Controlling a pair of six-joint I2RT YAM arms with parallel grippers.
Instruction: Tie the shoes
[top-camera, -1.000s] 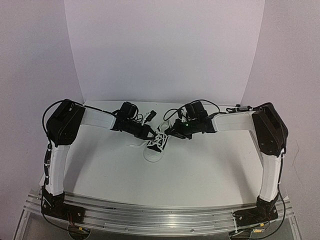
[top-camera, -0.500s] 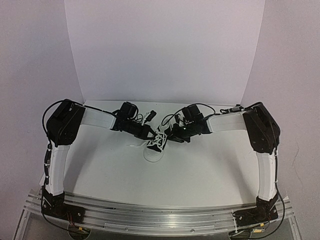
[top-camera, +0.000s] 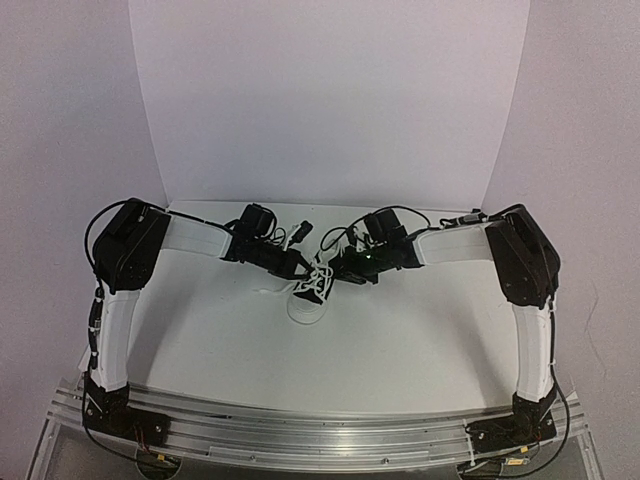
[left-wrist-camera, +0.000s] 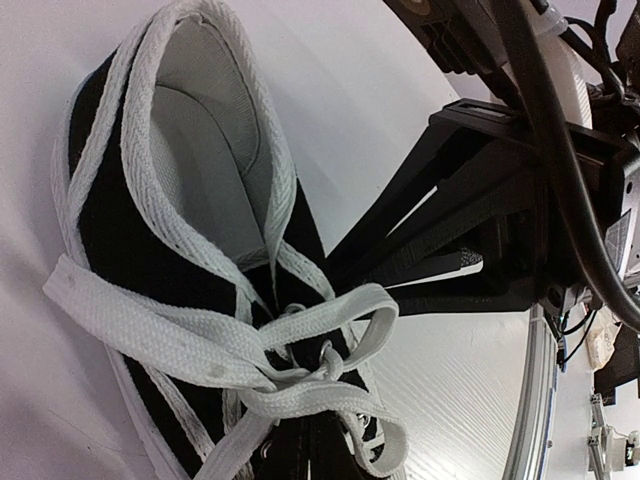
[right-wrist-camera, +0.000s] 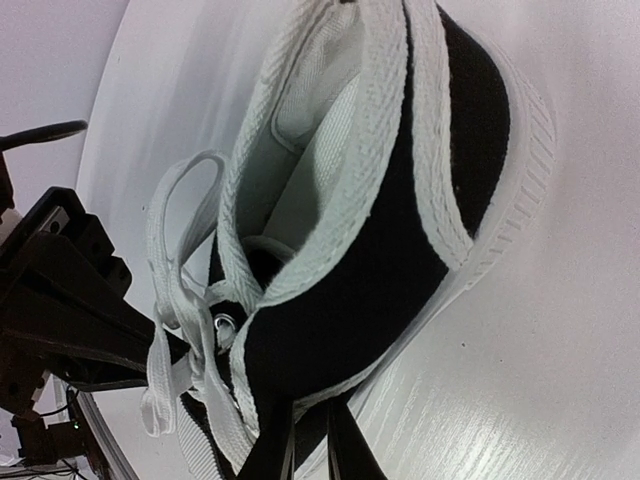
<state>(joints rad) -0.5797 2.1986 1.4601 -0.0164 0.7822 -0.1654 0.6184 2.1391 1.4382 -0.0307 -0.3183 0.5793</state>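
The small black sneaker (top-camera: 308, 300) with a white toe cap stands mid-table, toe toward the arms. Its white laces (top-camera: 318, 280) form a loose knot with loops over the tongue (left-wrist-camera: 300, 365). My left gripper (top-camera: 298, 270) is at the shoe's left side. In its wrist view the dark fingers (left-wrist-camera: 305, 445) sit together under the knot with a lace strand across them. My right gripper (top-camera: 340, 274) is at the shoe's right side. Its fingers (right-wrist-camera: 305, 430) are nearly together against the shoe's black side (right-wrist-camera: 400, 250), with nothing seen between them. A lace loop (right-wrist-camera: 180, 200) lies beyond.
White table surface (top-camera: 400, 340) with a white backdrop behind. Black cables (top-camera: 300, 232) lie behind the shoe between the two wrists. The metal rail (top-camera: 320, 430) runs along the near edge.
My right arm has shifted slightly, lowering its gripper a little beside the shoe. The left arm and the shoe have stayed put.
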